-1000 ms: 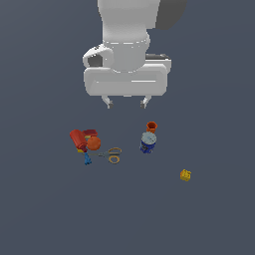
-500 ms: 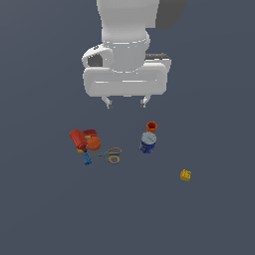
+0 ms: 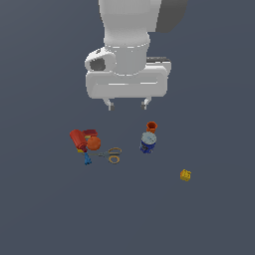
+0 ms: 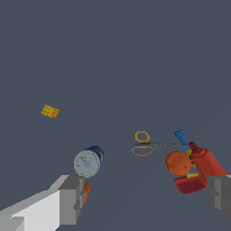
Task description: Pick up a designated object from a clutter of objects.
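Observation:
The designated object, a small orange cup (image 3: 151, 126), stands upright just behind the blue can (image 3: 147, 142) with its pale grey top. My gripper (image 3: 127, 105) hangs open above the clutter of objects, a little to the exterior view's left of the cup, holding nothing. In the wrist view the orange cup (image 4: 85, 191) peeks out from behind one finger (image 4: 71, 198), beside the blue can (image 4: 89, 161). The gripper (image 4: 146, 198) is spread wide, with objects on the floor below between its fingers.
At the exterior view's left lie a red box (image 3: 81, 139), an orange ball (image 3: 93, 144), a blue piece (image 3: 87, 159) and scissors (image 3: 112, 155). A yellow block (image 3: 185, 175) sits alone at the right. All rest on a flat dark grey floor (image 3: 50, 214).
The gripper has sunk slightly toward the objects. Nothing on the floor has moved, and the fingers stay open.

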`<state>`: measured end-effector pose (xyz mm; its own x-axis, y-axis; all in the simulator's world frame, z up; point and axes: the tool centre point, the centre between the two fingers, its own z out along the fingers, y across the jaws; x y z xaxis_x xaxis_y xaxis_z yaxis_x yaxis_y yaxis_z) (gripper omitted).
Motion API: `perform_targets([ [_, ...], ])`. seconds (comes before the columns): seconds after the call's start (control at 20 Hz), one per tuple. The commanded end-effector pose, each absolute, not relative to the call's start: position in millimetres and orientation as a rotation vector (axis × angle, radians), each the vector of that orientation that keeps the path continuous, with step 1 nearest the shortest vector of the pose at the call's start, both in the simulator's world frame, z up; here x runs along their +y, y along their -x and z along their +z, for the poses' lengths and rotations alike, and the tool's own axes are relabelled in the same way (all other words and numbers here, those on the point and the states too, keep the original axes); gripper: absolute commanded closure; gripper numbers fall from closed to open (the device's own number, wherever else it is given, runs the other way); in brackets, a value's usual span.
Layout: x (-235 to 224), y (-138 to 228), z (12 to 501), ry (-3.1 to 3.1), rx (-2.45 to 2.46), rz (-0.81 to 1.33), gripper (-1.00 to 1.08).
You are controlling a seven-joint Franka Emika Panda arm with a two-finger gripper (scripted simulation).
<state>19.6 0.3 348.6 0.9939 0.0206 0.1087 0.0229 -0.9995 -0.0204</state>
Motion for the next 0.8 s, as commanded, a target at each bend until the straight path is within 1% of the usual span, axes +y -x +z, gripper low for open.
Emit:
perform_targets([
  [0.0,5,-18,340,3.117,-0.041,-0.164,-0.92],
  [0.4,32,-5,288,3.127,-0.086,-0.134,-0.92],
  [0.75,70,26,217,3.135,-0.16,-0.093,-0.92],
])
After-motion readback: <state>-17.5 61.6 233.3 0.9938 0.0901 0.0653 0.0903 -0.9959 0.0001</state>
